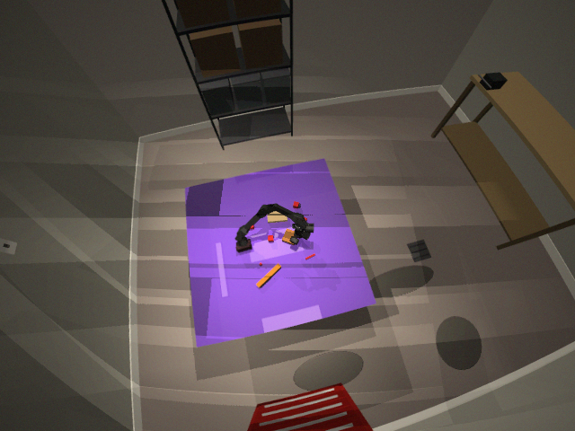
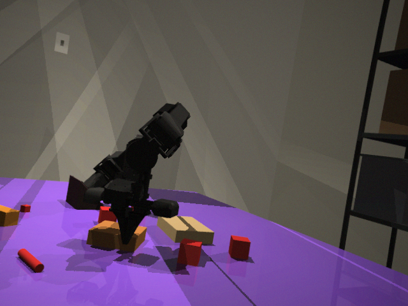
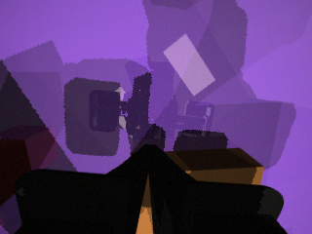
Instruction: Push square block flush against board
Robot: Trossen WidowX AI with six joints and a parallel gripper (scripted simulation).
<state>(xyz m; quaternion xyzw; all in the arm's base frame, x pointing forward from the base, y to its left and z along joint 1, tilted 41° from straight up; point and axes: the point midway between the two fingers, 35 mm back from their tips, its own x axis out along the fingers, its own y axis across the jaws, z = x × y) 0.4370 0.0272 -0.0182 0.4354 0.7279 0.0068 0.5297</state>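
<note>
The square orange block [image 1: 287, 235] [image 2: 102, 238] [image 3: 229, 175] lies flat on the purple mat. The long orange board [image 1: 269, 276] [image 2: 8, 217] lies flat and apart from it, toward the bottom of the top view. A wide tan piece [image 1: 277, 217] [image 2: 192, 232] lies flat on the block's other side, also apart from it. My gripper [image 2: 125, 243] [image 3: 149, 149] is shut and empty, pointing down. Its tips overlap the near side of the square block in the exterior view; whether they touch it I cannot tell. The arm hides part of the block.
A red cube [image 1: 269, 238] [image 2: 107, 214] lies between the block and the arm's base. Two red cubes [image 2: 189, 252] [image 2: 239, 247] lie in front of the tan piece's near end. A red cylinder [image 1: 310, 256] [image 2: 30, 260] and a small red cube [image 1: 260, 264] [image 2: 25, 208] lie on the board's side.
</note>
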